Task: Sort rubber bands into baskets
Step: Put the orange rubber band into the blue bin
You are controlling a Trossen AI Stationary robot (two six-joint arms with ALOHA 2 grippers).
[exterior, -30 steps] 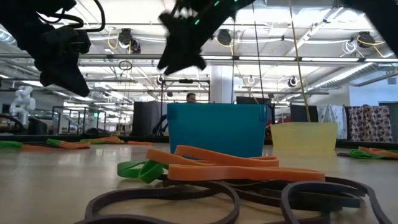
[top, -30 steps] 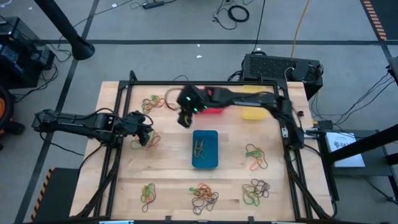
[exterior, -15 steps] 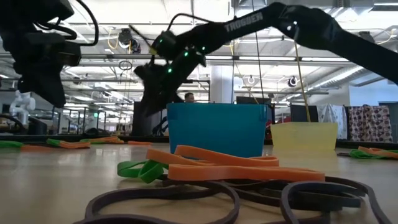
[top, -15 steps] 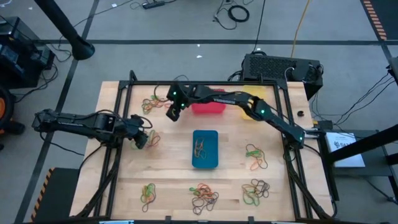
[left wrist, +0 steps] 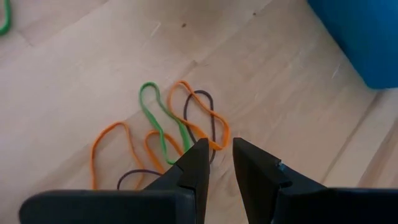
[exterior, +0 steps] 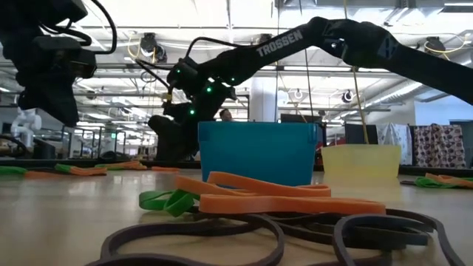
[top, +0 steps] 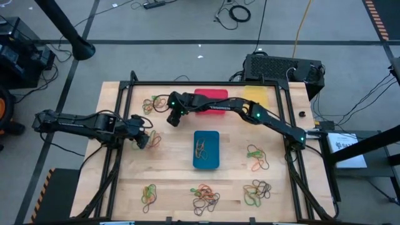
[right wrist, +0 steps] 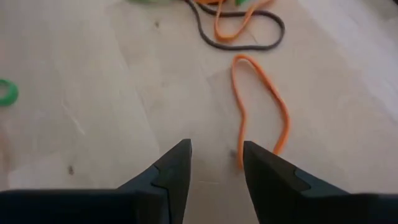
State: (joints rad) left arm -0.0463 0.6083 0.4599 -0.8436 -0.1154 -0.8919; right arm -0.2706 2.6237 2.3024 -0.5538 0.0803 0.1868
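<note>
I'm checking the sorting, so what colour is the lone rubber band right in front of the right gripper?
Orange rubber band; the right wrist view shows it best.

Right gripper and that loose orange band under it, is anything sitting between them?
Nothing visible. The right gripper hangs open just above the orange band, with only bare table between the fingers and the loop.

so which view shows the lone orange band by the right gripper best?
Right wrist view: the orange band lies on the wood just ahead of the open right gripper. The high view shows only the gripper beside the far-left pile; the low view shows it only as a thin strip, and the left wrist view doesn't show it.
</note>
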